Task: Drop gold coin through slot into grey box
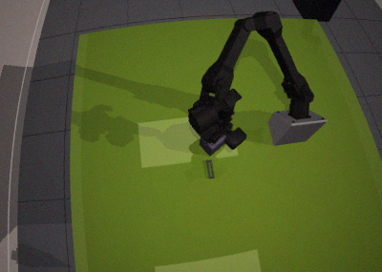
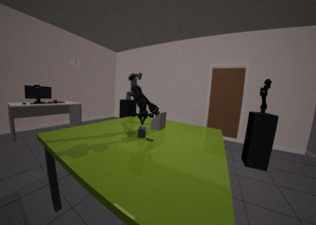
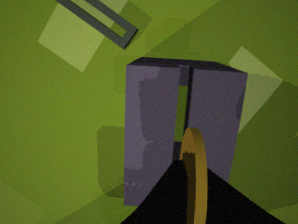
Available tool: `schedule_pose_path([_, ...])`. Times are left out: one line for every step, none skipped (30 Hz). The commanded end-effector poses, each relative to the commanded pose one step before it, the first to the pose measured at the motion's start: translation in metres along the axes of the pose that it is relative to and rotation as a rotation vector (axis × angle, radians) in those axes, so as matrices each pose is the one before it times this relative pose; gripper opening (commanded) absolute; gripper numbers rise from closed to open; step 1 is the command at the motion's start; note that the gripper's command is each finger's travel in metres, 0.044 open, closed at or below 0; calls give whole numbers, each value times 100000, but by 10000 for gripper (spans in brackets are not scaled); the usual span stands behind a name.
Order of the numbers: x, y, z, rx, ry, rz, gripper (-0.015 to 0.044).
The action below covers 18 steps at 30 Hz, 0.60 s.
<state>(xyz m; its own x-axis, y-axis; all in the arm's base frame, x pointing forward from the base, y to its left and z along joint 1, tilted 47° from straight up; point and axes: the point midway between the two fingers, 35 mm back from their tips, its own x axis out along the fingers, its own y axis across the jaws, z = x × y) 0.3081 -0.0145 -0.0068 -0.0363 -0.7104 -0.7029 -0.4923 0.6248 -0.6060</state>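
The gold coin [image 3: 200,165] is held on edge between the fingers of my gripper [image 3: 184,169] [image 2: 142,124], which is shut on it. The grey box [image 3: 217,110] [image 1: 210,149] [image 2: 141,133] stands on the table below the gripper. In the wrist view its slot runs nearly in line with the coin. The coin's far end covers the near part of the slot and looks slightly to its right. Its height above the lid is hard to tell. The dark-green holder [image 3: 128,39] [image 1: 211,177] [image 2: 149,140] lies beside the box and is empty. The fingertips are hidden in the top view.
The arm's grey wedge-shaped base [image 1: 298,131] [image 2: 159,121] stands on the green table [image 1: 143,215] [image 2: 182,170], to the right of the box in the top view. Pale light patches and arm shadows lie on the table. A desk and black pedestals stand away from the table.
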Motion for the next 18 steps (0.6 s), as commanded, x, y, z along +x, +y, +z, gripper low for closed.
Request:
schedule_pose_path([259, 124, -179, -1070, 243, -178, 0])
schedule_pose_path([51, 9, -31, -248, 5, 0, 0])
schedule_pose_path([42, -2, -20, -231, 4, 0, 0])
schedule_pose_path([39, -6, -18, -188, 3, -1, 0])
schedule_pose_path([39, -6, -19, -130, 3, -1, 0])
schedule_pose_path([39, -4, -19, -74, 2, -1, 0])
schedule_pose_path([39, -1, -18, -25, 2, -1, 0])
schedule_pose_path([38, 1, -17, 20, 1, -1, 0])
schedule_pose_path([38, 1, -12, 49, 1, -1, 0])
schedule_pose_path([38, -2, -6, 73, 0, -2, 0])
schedule_pose_path([38, -4, 0, 82, 0, -2, 0])
schedule_pose_path([39, -7, 6, 82, 0, -2, 0])
schedule_pose_path([41, -9, 12, 84, -1, -2, 0])
schedule_pose_path([42, -12, 17, 76, -1, -2, 0])
schedule_pose_path([41, -14, 21, 63, -1, -2, 0])
schedule_pose_path([42, -15, 24, 48, -1, -2, 0])
schedule_pose_path([45, -15, 24, 35, 0, -2, 0])
schedule_pose_path([49, -16, 24, 27, 0, -2, 0])
